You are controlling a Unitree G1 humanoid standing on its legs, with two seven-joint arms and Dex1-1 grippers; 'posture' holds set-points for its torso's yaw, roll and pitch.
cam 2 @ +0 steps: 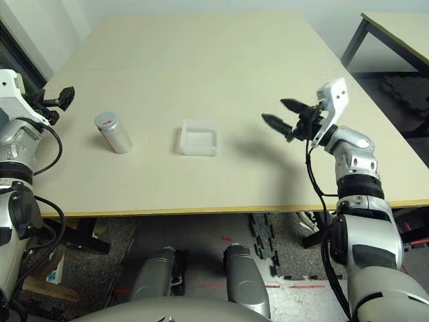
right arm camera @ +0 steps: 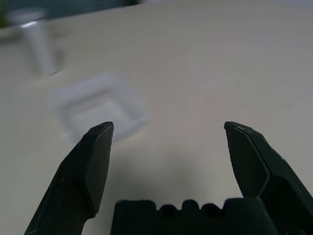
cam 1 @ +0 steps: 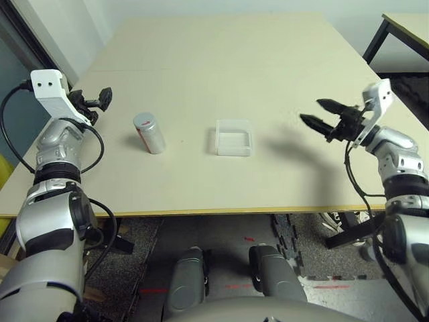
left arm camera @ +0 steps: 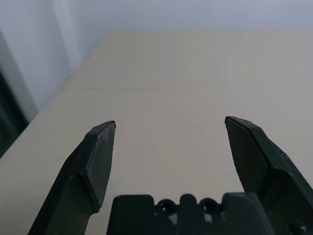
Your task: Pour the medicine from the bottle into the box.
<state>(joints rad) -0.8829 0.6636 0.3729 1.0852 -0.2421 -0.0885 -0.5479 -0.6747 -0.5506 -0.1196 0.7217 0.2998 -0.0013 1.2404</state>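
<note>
Left eye view gives me the broad beige table (cam 1: 221, 67) first, with a second table's dark-legged corner (cam 1: 402, 27) at two o'clock. My left arm (cam 1: 53, 154) rises along the table's nine o'clock edge, my right arm (cam 1: 395, 168) along its three o'clock edge. The left gripper (cam 1: 90, 102) hangs near the nine o'clock edge, well apart from everything on the table; on my left wrist feed its two black fingers (left arm camera: 95, 156) stand wide apart with bare tabletop between them. The right gripper (cam 1: 318, 114) hovers above the table at three o'clock of the box, fingers spread and pointing toward it; the right wrist view shows nothing between them. The box (cam 1: 234, 137), clear whitish plastic, sits about mid-table, toward my edge. The bottle (cam 1: 149, 132) stands at nine o'clock of the box, near it but apart, silver-grey with a red-marked label, a flat grey top showing. I cannot make out the medicine.
</note>
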